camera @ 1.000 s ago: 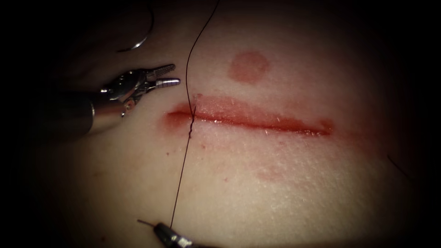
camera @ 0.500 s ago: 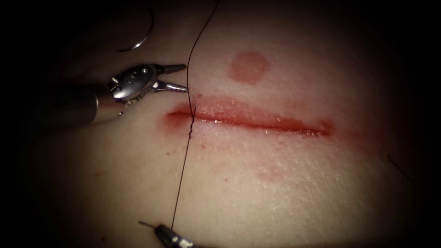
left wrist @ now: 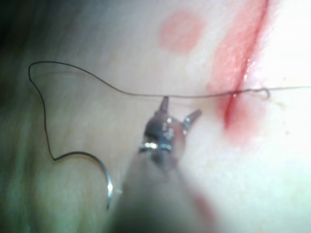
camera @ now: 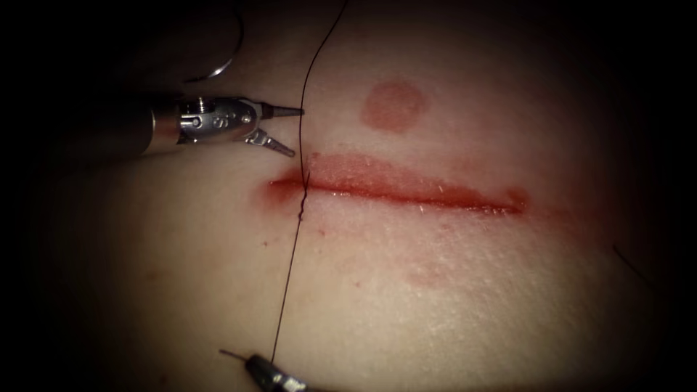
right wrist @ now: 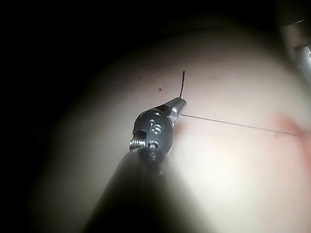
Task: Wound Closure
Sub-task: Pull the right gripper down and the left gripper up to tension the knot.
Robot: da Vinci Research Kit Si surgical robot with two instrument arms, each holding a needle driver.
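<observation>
Nearest to us in the endoscope view, the right end effector (camera: 255,361) sits at the lower edge, its jaws pressed together on the thread (camera: 289,268); a short tail of thread sticks out past the tip. In the right wrist view that end effector (right wrist: 179,105) pinches the thread (right wrist: 228,123), which runs taut from it toward the cut.

From that grip the thread rises to the tissue (camera: 435,290) and enters the left end of the cut (camera: 406,190), where we see a small knot-like kink on the line. Red fluid (camera: 341,170) lies along the cut.

Beyond the cut, the thread continues upward. The left end effector (camera: 290,131) lies just left of it with jaws spread apart and holding nothing; the upper tip reaches almost to the thread. In the left wrist view, the left end effector (left wrist: 178,109) is likewise open beside the thread (left wrist: 97,83).

Farthest back, the needle (camera: 221,65) rests on the tissue, free of both tools; the left wrist view shows the needle (left wrist: 99,170) with thread trailing from its end.
</observation>
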